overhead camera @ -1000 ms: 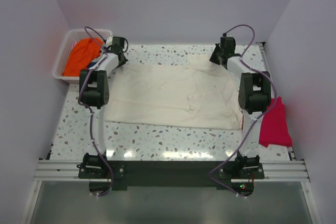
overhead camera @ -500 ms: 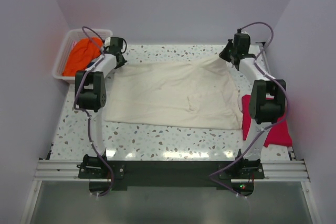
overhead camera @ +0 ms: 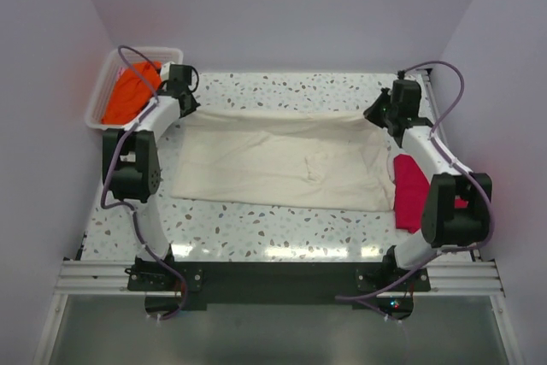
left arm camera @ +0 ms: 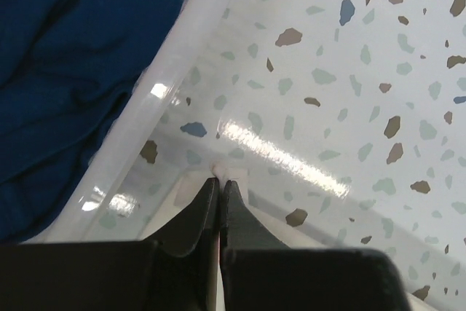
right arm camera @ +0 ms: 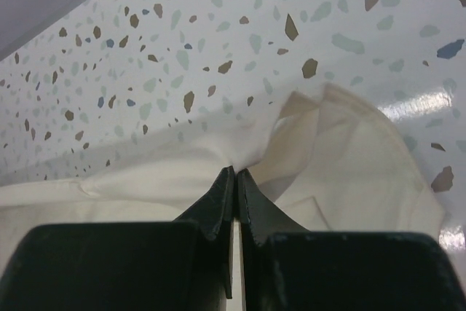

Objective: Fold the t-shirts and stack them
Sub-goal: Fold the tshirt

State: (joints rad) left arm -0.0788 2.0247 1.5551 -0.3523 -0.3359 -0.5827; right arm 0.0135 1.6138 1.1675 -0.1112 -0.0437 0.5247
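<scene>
A cream t-shirt (overhead camera: 282, 160) lies spread across the middle of the speckled table. My left gripper (overhead camera: 182, 104) is shut on its far left corner (left arm camera: 226, 174), right beside the white basket (overhead camera: 107, 83). My right gripper (overhead camera: 379, 114) is shut on its far right corner (right arm camera: 240, 158). The far edge of the shirt is stretched taut between the two grippers. A red t-shirt (overhead camera: 410, 190) lies at the right edge, partly under the right arm. An orange t-shirt (overhead camera: 130, 91) sits in the basket.
The basket wall (left arm camera: 156, 107) fills the left of the left wrist view, with blue cloth (left arm camera: 58, 71) inside it. Walls close in the table on the left, back and right.
Both grippers have moved outward, the left one left and the right one right and nearer, pulling the shirt's far edge straight. The right arm now covers part of the red shirt.
</scene>
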